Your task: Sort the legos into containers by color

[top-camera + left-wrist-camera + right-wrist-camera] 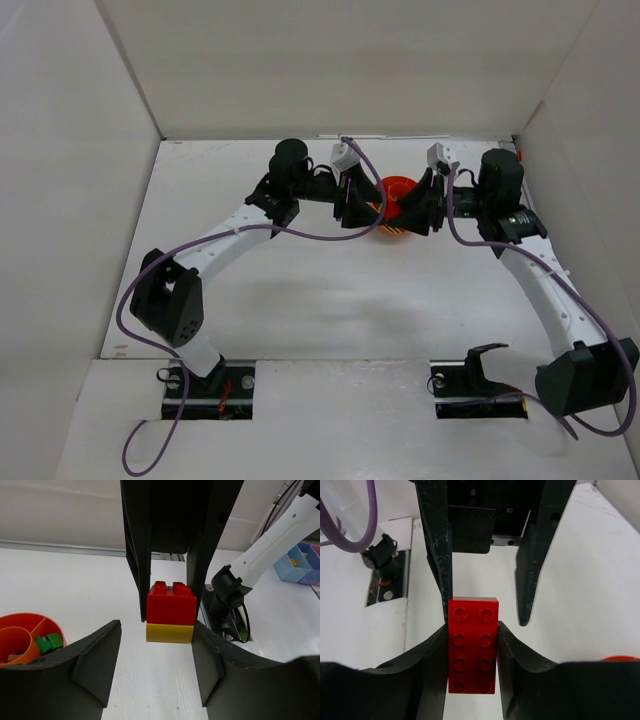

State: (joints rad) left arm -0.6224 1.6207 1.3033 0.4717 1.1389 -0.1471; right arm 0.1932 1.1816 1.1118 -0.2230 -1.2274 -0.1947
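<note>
The two arm bases [205,385] stand at the near edge of the surface [330,300], and a broad white stretch lies beyond them. At mid-surface the right pincer [472,629] is clamped on the long sides of a red brick [472,655], which is stacked on a yellow brick [169,633]. The left pincer [156,627] straddles one end of the stack with its fingers parted: one finger touches, the other stands off. Just beside them sits the orange bowl [35,617], with green bricks [50,642] in one outer compartment. White walls [340,70] close the left, right and far edges.
</note>
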